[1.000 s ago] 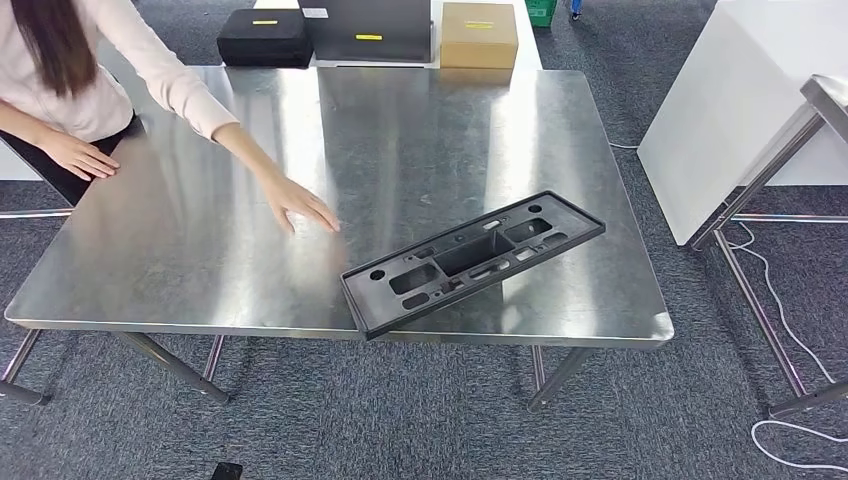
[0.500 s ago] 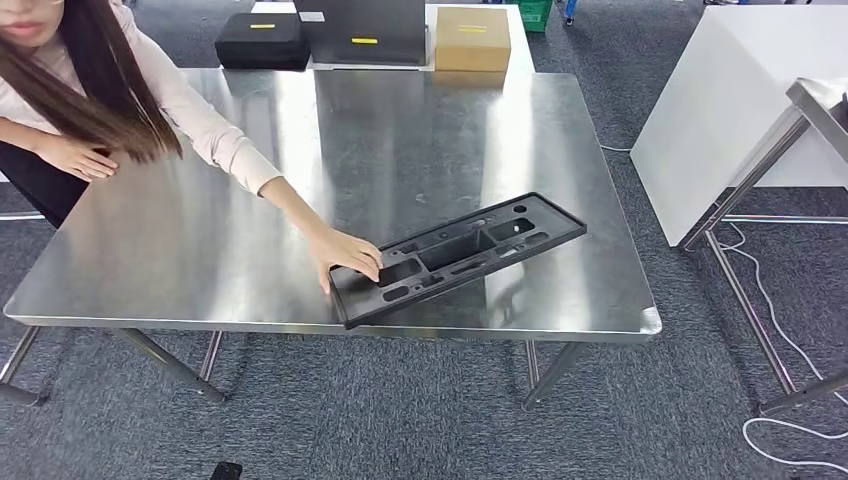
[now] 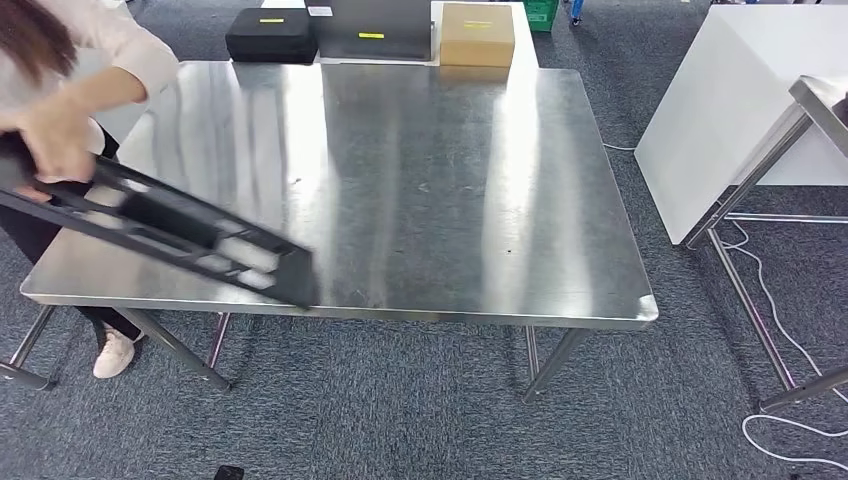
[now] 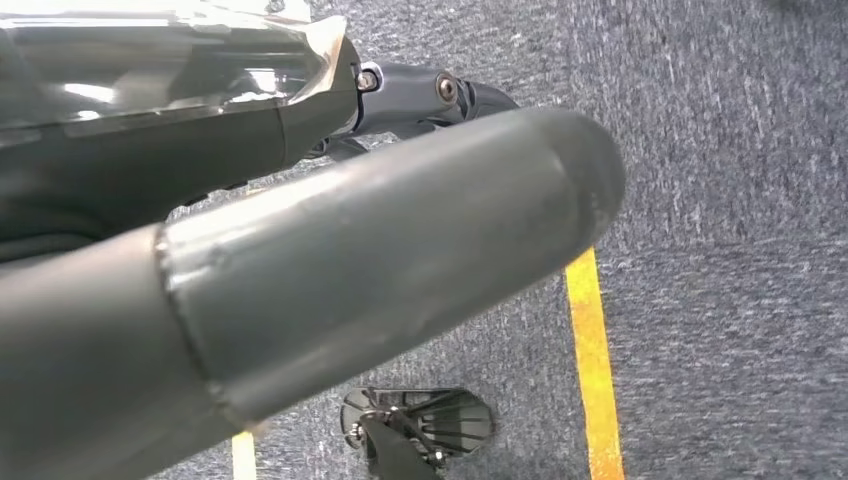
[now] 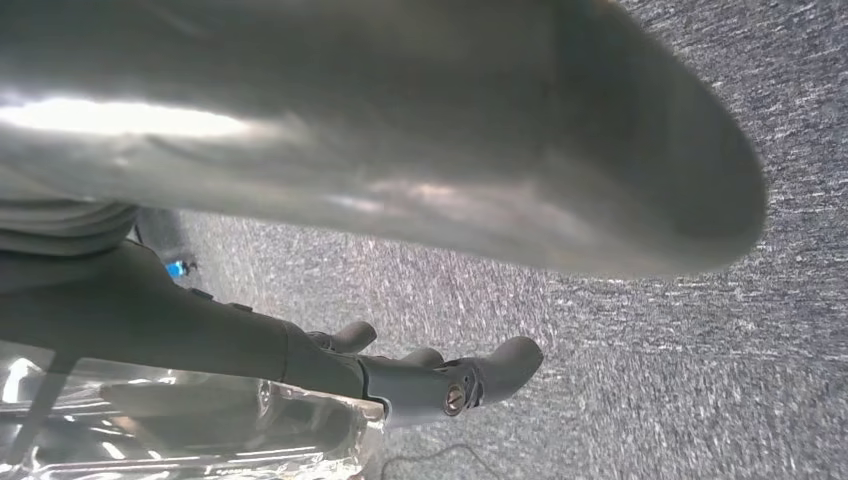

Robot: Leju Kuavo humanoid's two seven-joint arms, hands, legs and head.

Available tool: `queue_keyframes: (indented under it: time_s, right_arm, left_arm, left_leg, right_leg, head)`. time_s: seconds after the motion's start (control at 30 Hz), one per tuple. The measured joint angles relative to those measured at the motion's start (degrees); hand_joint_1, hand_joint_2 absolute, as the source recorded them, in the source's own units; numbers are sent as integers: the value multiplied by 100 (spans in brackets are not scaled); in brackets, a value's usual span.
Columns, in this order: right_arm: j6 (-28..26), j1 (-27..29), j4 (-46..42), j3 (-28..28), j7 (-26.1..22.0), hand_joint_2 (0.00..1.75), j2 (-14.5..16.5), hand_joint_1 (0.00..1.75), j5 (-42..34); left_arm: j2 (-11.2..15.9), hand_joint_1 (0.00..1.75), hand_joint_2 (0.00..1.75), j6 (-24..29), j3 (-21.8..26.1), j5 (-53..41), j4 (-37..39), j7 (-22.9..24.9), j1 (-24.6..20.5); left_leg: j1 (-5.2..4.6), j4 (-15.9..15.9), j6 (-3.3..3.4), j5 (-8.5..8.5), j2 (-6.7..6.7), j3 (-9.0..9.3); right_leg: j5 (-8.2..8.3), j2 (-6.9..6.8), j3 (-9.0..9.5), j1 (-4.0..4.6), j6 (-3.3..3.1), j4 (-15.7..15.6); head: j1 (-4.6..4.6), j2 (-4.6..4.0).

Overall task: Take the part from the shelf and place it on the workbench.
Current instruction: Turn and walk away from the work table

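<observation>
A person's hand (image 3: 55,140) holds the black part (image 3: 170,232) tilted over the workbench's (image 3: 430,180) near left corner. My left hand (image 4: 300,270) and right hand (image 5: 400,370) hang over carpet, fingers apart, holding nothing.

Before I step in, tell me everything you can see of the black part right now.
The black part is a long, flat, rectangular frame that looks like moulded plastic, with a raised rim and several cutouts and pockets along it. It is motion-blurred. A person's hand grips its far end and holds it tilted over the near-left corner of the steel workbench; that end is raised, and the other end sits low at the bench's front edge. Whether it touches the bench cannot be told.
</observation>
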Motion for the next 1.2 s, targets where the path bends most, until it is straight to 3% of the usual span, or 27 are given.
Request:
queue_keyframes:
  time_s: [0.07, 0.13, 0.2, 0.27, 0.3, 0.33, 0.4, 0.47, 0.5, 0.57, 0.63, 0.7, 0.77, 0.8, 0.83, 0.87, 0.93, 1.0, 1.13, 1.2]
  right_arm:
    - [-1, -6, 0, 3, 1, 0, 3, 0, -3]
    - [-1, -6, 1, 5, 4, 0, -2, 0, -4]
    - [-1, -6, 2, 7, 11, 0, -1, 0, -2]
    - [-2, 1, 3, 9, 25, 0, 4, 0, 6]
    - [-2, 7, 4, 11, 31, 0, 3, 0, 10]
    - [-3, 11, 4, 14, 36, 0, -2, 0, 16]
    - [-3, 10, 4, 25, 39, 0, -13, 0, 26]
    - [-4, -3, 4, 39, 41, 0, -25, 0, 37]
    - [-5, -7, 4, 44, 43, 0, -28, 0, 41]
    - [-7, -8, 4, 48, 49, 0, -37, 0, 46]
    - [-8, -14, 4, 50, 52, 0, -42, 0, 46]
    - [-8, -20, 4, 53, 52, 0, -45, 0, 46]
    - [-8, -11, 4, 56, 52, 0, -48, 0, 46]
    - [-7, -5, 4, 58, 54, 0, -48, 0, 46]
    - [-5, 0, 4, 60, 57, 0, -48, 0, 46]
    - [-3, 2, 4, 63, 62, 0, -48, 0, 46]
    - [1, 3, 3, 70, 75, 0, -55, 0, 46]
    - [1, -2, 2, 82, 86, 0, -66, 0, 46]
    - [1, 2, 2, 105, 100, 0, -80, 0, 45]
    - [3, 16, 2, 118, 103, 0, -90, 0, 46]
  left_arm:
    - [-2, 0, 0, -15, 0, -3, 0, 2, 1]
    - [-10, 0, 0, -23, 0, -4, -1, 3, -10]
    - [-10, 0, 0, -28, 1, -4, -2, 3, -23]
    - [0, 0, 0, -29, 2, -4, -2, 3, -25]
    - [2, 0, 0, -29, 2, -4, -2, 3, -23]
    - [2, 0, 0, -29, 2, -4, -2, 3, -21]
    - [-4, 0, 0, -31, 2, -4, -1, 3, -19]
    - [-12, 0, 0, -32, 3, -3, -2, 2, -20]
    - [-13, 0, 0, -33, 3, -3, -2, 1, -21]
    - [-13, 0, 0, -34, 4, -2, -2, -2, -21]
    - [-10, 0, 0, -36, 4, -2, -1, -5, -19]
    - [-12, 0, 0, -38, 3, -2, 0, -8, -16]
    - [-16, 0, 0, -40, 2, -2, 0, -10, -12]
    - [-17, 0, 0, -40, 2, -2, 0, -10, -8]
    - [-17, 0, 0, -40, 2, -2, 0, -11, -5]
    - [-18, 0, 0, -40, 3, -2, 0, -11, -3]
    - [-21, 0, 0, -40, 4, -2, 0, -12, -5]
    - [-25, 0, 0, -40, 4, -2, 1, -13, -7]
    - [-36, 0, 0, -40, 4, -9, 2, -13, -1]
    - [-45, 0, 0, -39, 4, -11, 2, -14, -2]
  left_leg:
    - [-37, -45, 68, 12, -4, -24]
    - [-51, -80, 181, 76, 13, -67]
    - [-62, -105, 301, 156, 33, -145]
    - [-96, -102, 366, 223, 41, -248]
    - [-115, -99, 381, 257, 42, -295]
    - [-133, -97, 385, 289, 40, -335]
    - [-160, -93, 375, 344, 33, -386]
    - [-184, -90, 339, 393, 29, -415]
    - [-192, -82, 315, 414, 31, -423]
    - [-195, -75, 254, 459, 33, -439]
    - [-172, 7, 187, 390, 24, -496]
    - [-130, 418, 108, 3, 16, -663]
    - [-80, 1148, 24, -485, 18, -900]
    - [-51, 1420, -13, -599, 19, -961]
    - [-22, 1510, -43, -588, 20, -936]
    - [9, 1367, -68, -470, 22, -800]
    - [64, 589, -112, -174, 23, -284]
    - [62, 20, -82, -32, 3, 42]
    - [3, -78, 130, 75, -2, -49]
    - [-6, -118, 262, 193, 18, -150]
  right_leg:
    - [50, 0, -28, 23, 83, -11]
    - [-30, 5, -110, 25, 119, 91]
    - [-378, 13, -356, 22, 68, 620]
    - [-756, 21, -663, 29, 24, 1408]
    - [-837, 25, -724, 34, 35, 1648]
    - [-817, 27, -663, 42, 63, 1656]
    - [-586, 29, -190, 61, 112, 984]
    - [-386, 33, 325, 102, 83, 159]
    - [-339, 36, 432, 121, 55, -61]
    - [-287, 41, 405, 143, 8, -129]
    - [-226, 33, 349, 85, -84, -163]
    - [-139, 14, 291, 38, -194, -185]
    - [-66, -1, 210, 49, -231, -175]
    - [-29, -6, 166, 50, -224, -166]
    - [4, -8, 121, 45, -208, -151]
    - [29, -8, 76, 34, -189, -131]
    - [63, -7, -2, 19, -149, -71]
    - [102, -6, -62, 32, -85, -22]
    - [155, 0, -182, 50, 91, 22]
    - [-144, 11, -356, 41, 68, 382]
  head:
    - [7, 0]
    - [9, 0]
    - [23, 0]
    - [39, 0]
    - [38, 0]
    - [40, 0]
    - [41, 0]
    - [37, 0]
    - [34, 0]
    - [24, 0]
    - [20, 0]
    - [8, 0]
    - [-4, 0]
    - [-3, 0]
    - [-5, 0]
    - [-4, 0]
    - [-5, 0]
    - [-1, 0]
    - [9, 0]
    - [32, 0]
